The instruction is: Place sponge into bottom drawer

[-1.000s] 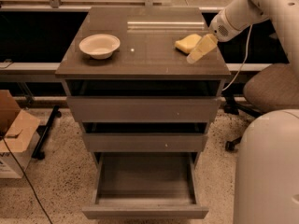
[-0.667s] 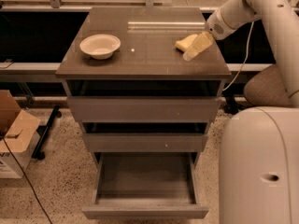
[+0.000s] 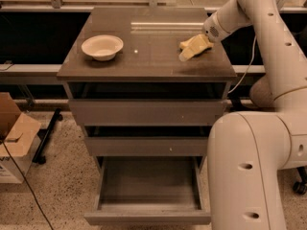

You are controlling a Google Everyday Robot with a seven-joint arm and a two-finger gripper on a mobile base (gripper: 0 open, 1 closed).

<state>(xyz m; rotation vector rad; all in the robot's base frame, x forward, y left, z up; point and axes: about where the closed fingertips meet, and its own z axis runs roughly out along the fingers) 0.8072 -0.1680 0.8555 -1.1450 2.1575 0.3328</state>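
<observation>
The sponge [image 3: 186, 44], a small pale yellow block, lies on the right part of the cabinet top [image 3: 153, 61]. My gripper [image 3: 194, 48] reaches in from the right and is down at the sponge, covering its right side. The sponge's outline merges with the gripper's pale tip. The bottom drawer [image 3: 146, 218] is pulled out wide at the foot of the cabinet, and its tray shows nothing inside.
A cream round bowl [image 3: 102, 47] stands on the left of the cabinet top. The two upper drawers [image 3: 146, 113] are slightly ajar. My arm's bulky segment [image 3: 249, 171] fills the right foreground beside the open drawer. A cardboard box [image 3: 12, 138] sits on the floor at the left.
My gripper has shifted a little left and lower onto the sponge. The arm's big near segment has swung further into view on the right. The sponge stays on the top.
</observation>
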